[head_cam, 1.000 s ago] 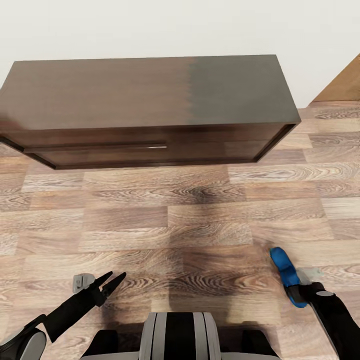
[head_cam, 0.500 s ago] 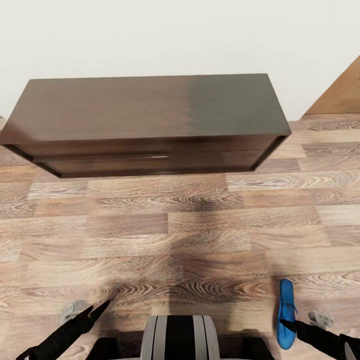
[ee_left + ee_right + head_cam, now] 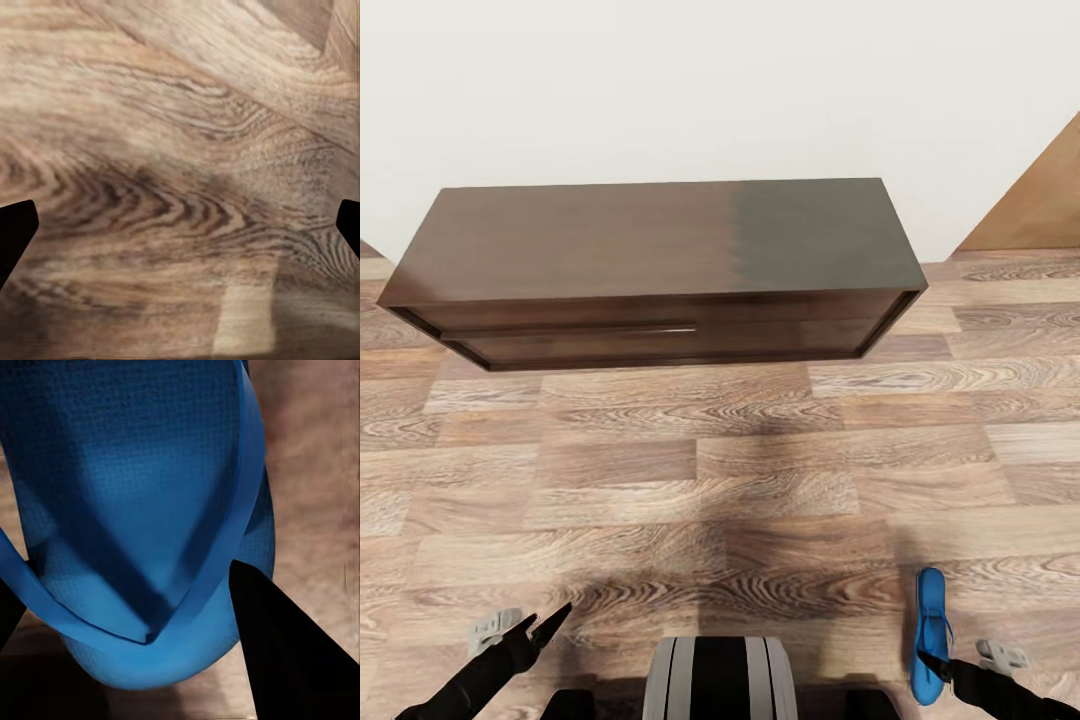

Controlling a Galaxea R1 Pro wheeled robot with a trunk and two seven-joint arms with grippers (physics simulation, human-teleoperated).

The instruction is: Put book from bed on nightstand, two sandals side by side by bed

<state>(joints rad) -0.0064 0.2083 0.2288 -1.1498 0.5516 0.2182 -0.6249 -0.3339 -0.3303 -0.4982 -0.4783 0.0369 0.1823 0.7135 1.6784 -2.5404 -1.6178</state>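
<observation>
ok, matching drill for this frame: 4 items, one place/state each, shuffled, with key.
Items:
1. sandal
2. drawer cabinet
3. left gripper
4. floor

Descriptions:
A. wood-grain planks
B. dark brown, against the white wall
C. bright blue, held in the right gripper
D. holding nothing, jaws apart

Pairs: 1-C, 2-B, 3-D, 4-A

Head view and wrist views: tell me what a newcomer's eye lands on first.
The bright blue sandal stands out at once, held in the right hand low at the head view's right, over the wood-grain floor. Next comes the long dark wood cabinet against the white wall, straight ahead. The left hand is open with nothing in it, near the floor.
</observation>
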